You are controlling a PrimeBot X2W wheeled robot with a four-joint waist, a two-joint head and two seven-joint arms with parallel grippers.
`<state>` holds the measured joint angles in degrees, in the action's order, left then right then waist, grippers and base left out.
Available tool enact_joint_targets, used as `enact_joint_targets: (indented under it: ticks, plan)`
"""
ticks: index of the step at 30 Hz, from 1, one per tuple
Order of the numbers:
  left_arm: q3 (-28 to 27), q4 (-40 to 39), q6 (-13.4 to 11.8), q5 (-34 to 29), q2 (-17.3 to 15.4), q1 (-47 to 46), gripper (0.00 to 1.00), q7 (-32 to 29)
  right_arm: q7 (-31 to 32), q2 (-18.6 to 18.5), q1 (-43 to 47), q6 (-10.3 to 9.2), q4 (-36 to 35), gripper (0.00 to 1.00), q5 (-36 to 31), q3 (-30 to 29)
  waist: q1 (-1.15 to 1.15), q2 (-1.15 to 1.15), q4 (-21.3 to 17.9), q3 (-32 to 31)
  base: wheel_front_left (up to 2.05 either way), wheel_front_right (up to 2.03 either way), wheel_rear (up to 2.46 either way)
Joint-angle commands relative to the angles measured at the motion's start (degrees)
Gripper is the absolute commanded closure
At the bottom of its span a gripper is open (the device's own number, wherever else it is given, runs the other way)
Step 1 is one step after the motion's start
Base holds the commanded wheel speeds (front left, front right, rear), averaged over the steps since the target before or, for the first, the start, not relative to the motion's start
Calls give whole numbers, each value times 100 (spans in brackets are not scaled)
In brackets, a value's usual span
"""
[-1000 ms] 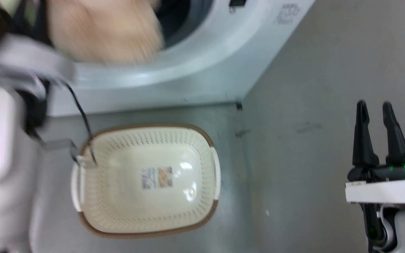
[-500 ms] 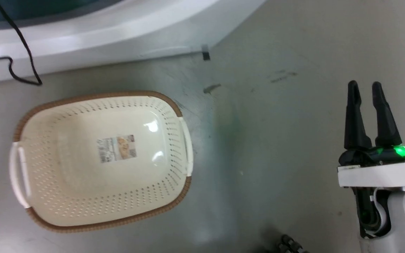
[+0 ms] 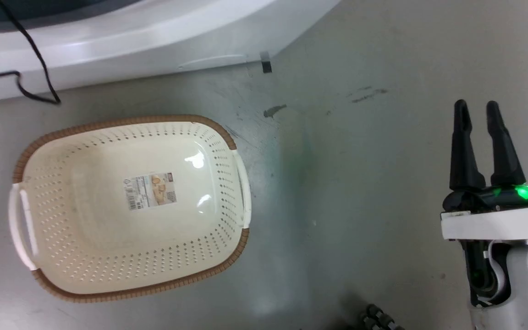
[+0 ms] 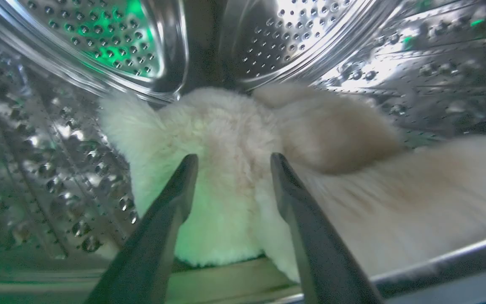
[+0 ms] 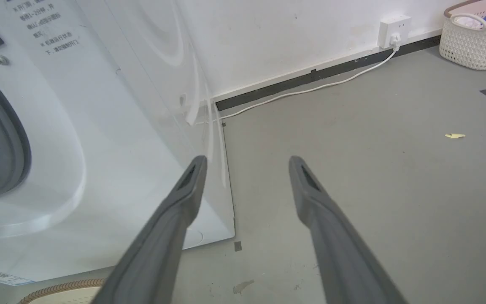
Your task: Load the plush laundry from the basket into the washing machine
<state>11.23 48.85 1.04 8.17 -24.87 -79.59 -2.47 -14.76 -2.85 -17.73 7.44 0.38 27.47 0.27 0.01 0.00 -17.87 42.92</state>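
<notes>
Jaws apart on both: left gripper (image 4: pixel 232 162) inside the drum (image 4: pixel 112 33) of the washing machine (image 5: pixel 78 126), tips near the plush laundry (image 4: pixel 331 131) lying on the drum floor, right gripper (image 3: pixel 477 107) empty beside the machine; bundle looks light, soft, squashy, so grip deep on a lobe, since pile alone would likely slip.

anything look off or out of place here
Little stands out: a black cable trails down the washing machine front, and a small yellowish scrap lies on the grey floor.
</notes>
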Motion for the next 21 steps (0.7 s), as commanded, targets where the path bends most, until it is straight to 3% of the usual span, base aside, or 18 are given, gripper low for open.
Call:
enact_joint_targets:
  ticks: [1, 13, 21]
  plan:
    - [57, 69, 38, -16, 85, -36, 0, 171, -24, -3, -42, 5, -17, 0, -54, -46, -1, 0, 78, -120, 0, 0, 0]
    - [169, 550, 340, 369, 707, 1445, 0, 1623, -24, -3, 622, 5, -25, 0, -652, -392, -1, 0, 799, -1903, 0, 0, 0]
    - [-232, -566, 393, 914, 1100, 3483, 0, 1743, -24, -3, 1176, 5, -5, 0, -922, -412, -1, 0, 1344, -3227, 0, 0, 0]
